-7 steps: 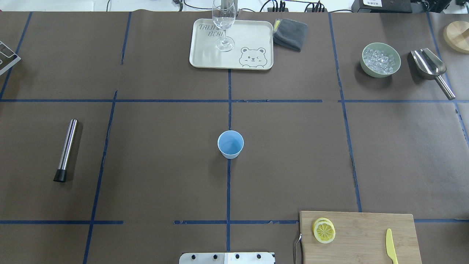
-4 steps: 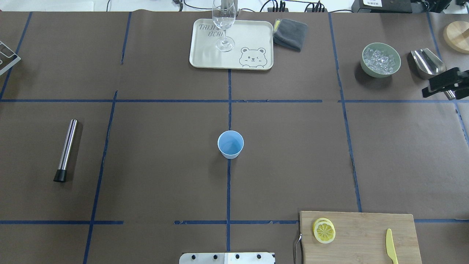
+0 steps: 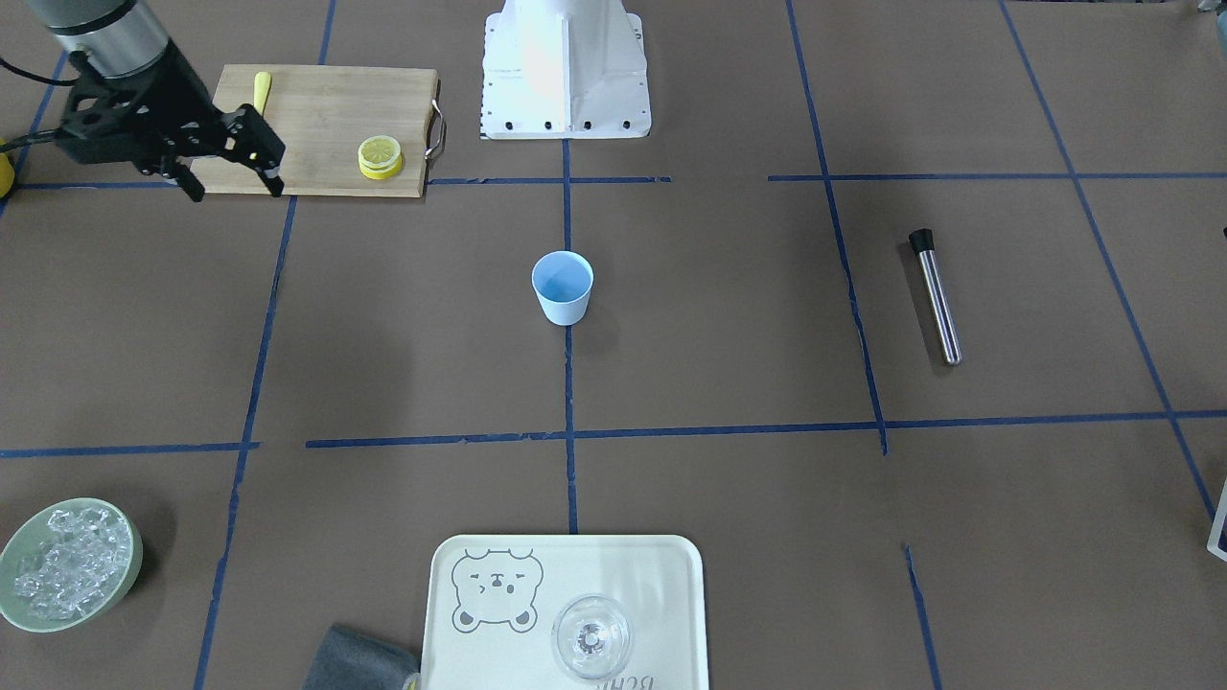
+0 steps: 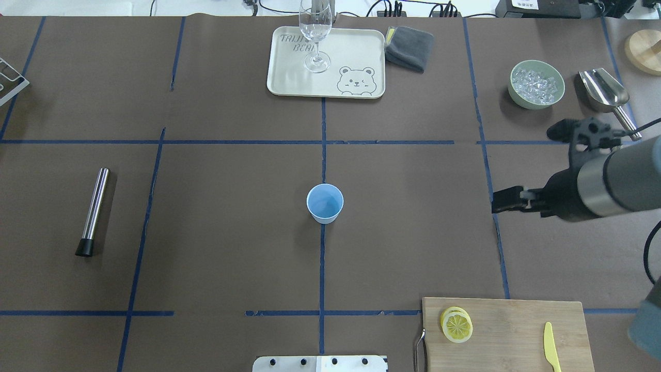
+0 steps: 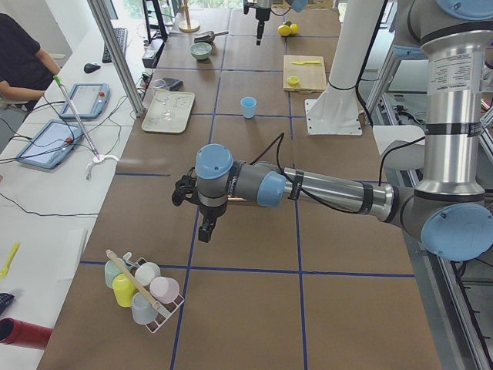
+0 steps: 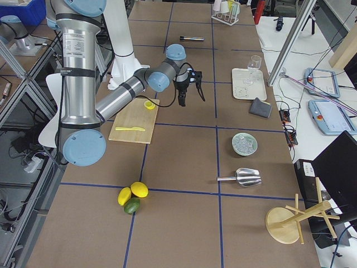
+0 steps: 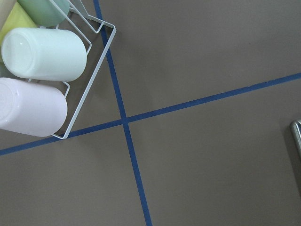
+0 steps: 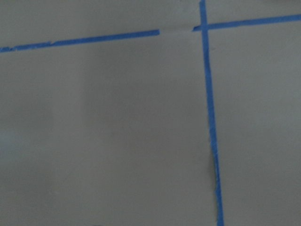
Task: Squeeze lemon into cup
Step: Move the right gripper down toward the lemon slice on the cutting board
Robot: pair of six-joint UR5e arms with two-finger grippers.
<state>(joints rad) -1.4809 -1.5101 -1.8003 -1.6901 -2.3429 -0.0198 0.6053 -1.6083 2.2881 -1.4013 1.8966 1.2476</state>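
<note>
The light-blue cup (image 4: 325, 202) stands upright and empty at the table's middle; it also shows in the front view (image 3: 563, 286). Lemon slices (image 4: 457, 325) lie stacked on the wooden cutting board (image 4: 516, 330) at the near right, also in the front view (image 3: 380, 155). My right gripper (image 4: 521, 168) is open and empty. It hangs high over the table, right of the cup and beyond the board, and also shows in the front view (image 3: 235, 177). My left gripper (image 5: 204, 231) shows only in the exterior left view, near a cup rack; I cannot tell whether it is open.
A yellow plastic knife (image 4: 551, 347) lies on the board's right. A stemmed glass (image 4: 315, 36) stands on a cream tray (image 4: 361, 51) at the back. A green bowl of ice (image 4: 536, 84), a metal scoop (image 4: 604, 90), a grey cloth (image 4: 409, 47) and a steel rod (image 4: 94, 211) lie around.
My right arm has come in from the right edge. It was out of view, then its gripper showed near the scoop; now it reaches further left over the table.
</note>
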